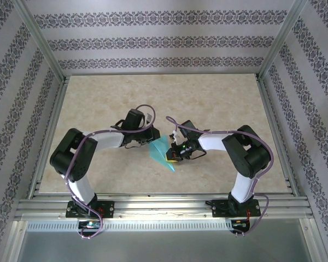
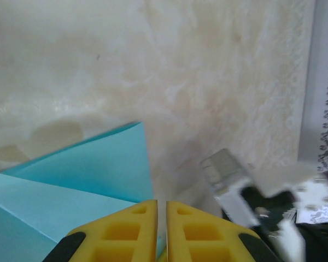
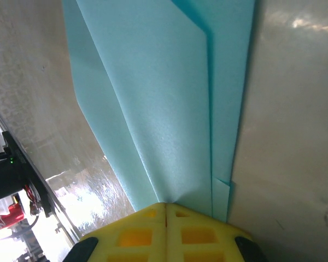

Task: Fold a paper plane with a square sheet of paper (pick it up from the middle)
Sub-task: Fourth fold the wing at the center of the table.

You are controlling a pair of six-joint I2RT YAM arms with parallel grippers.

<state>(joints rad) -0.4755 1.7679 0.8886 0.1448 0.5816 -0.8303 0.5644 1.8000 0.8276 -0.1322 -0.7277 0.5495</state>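
Observation:
The square sheet of paper is folded into a pointed turquoise shape with long creases, held by my right gripper at the middle of the table. My left gripper moves near its far left edge. In the left wrist view the yellow jaws stand almost together with a sliver of turquoise between them, and the paper spreads to the left. My right gripper is shut on the near right end. In the right wrist view the paper puckers where it enters the closed jaws.
The beige marbled tabletop has patterned walls round it and an aluminium rail along the near edge. Part of the right arm's wrist sits close to the right of the left fingers.

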